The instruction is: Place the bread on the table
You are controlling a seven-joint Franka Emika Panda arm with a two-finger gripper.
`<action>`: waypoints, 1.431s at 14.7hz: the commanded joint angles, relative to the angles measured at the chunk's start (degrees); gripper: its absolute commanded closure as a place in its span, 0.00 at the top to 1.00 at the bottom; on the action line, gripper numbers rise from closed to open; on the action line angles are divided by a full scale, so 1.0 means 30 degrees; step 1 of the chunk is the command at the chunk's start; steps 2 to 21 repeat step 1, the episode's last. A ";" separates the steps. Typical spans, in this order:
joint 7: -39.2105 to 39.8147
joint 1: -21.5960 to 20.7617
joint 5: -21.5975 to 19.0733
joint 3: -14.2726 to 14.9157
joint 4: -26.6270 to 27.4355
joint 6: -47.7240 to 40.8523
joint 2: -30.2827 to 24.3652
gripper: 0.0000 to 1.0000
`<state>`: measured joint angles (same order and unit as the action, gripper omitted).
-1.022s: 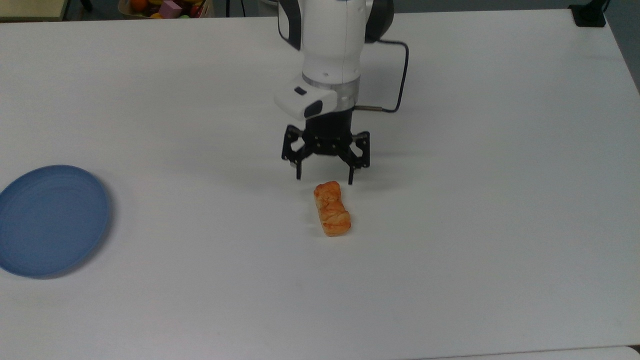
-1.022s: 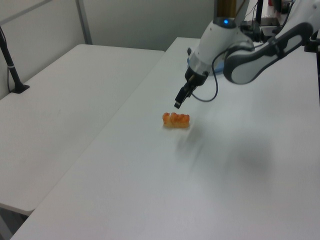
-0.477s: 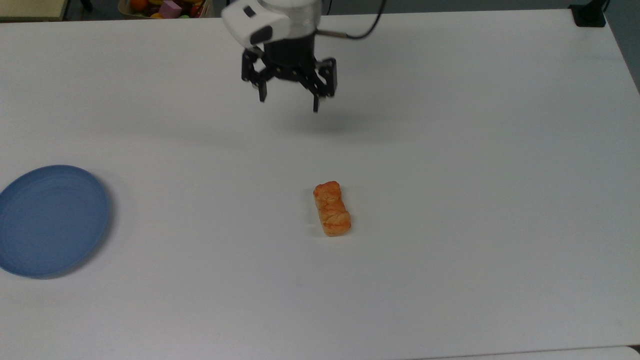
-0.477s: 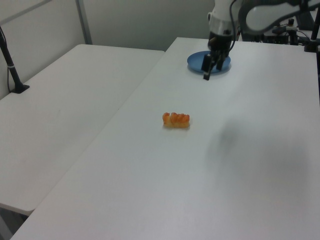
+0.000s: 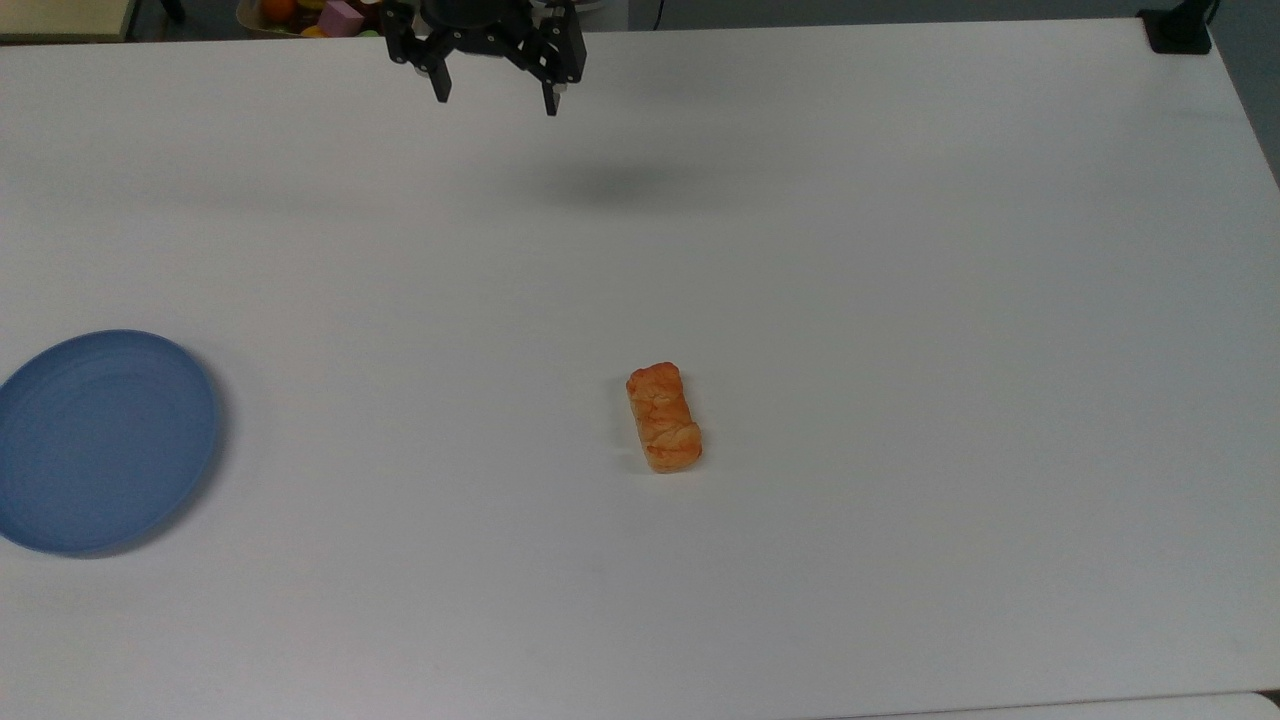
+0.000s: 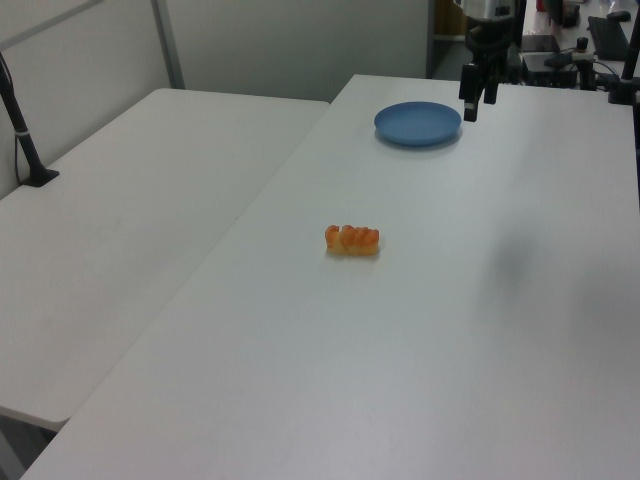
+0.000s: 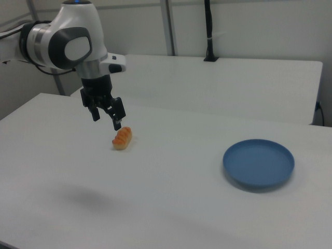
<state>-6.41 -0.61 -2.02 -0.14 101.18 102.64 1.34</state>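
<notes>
The hand has lifted far away, fingers spread and empty; the bread rests on the table, seemingly placed.

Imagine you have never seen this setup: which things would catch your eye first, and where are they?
The orange bread stands out, lying alone near the middle of the white table. The blue plate sits bare at the top view's left edge. The black gripper hangs open high above the table's far side, well apart from both.
</notes>
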 commanded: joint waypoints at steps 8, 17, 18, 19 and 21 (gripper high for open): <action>-0.0382 -0.0265 -0.0351 0.0487 -0.0359 -0.0874 -0.0038 1.00; -0.0382 -0.0265 -0.0351 0.0487 -0.0359 -0.0874 -0.0038 1.00; -0.0382 -0.0265 -0.0351 0.0487 -0.0359 -0.0874 -0.0038 1.00; -0.0382 -0.0265 -0.0351 0.0487 -0.0359 -0.0874 -0.0038 1.00; -0.0382 -0.0265 -0.0351 0.0487 -0.0359 -0.0874 -0.0038 1.00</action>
